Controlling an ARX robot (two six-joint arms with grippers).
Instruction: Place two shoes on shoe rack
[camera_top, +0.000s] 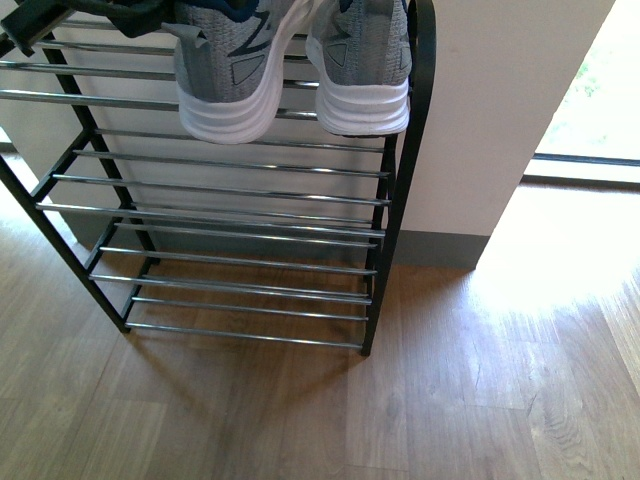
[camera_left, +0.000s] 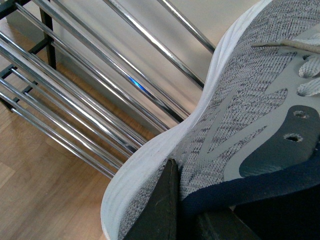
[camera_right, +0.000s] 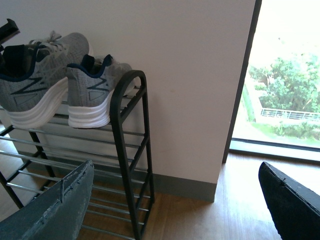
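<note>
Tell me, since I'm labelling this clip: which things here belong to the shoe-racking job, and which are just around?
Part of the job:
- held sneaker, on the top tier
- other sneaker, beside it
- shoe rack
- left gripper, closed on the held sneaker's collar
- right gripper, open and holding nothing

Just around:
- wood floor
- white wall
- window

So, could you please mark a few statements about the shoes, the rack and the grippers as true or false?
1. Both grey sneakers, the left sneaker and the right sneaker, are on the top tier of the rack. True.
2. Their toes face the front camera. False: their heels do.
3. The right gripper holds a sandal. False: it is open and holds nothing.
4. The left gripper grips the left sneaker at its navy collar. True.
</note>
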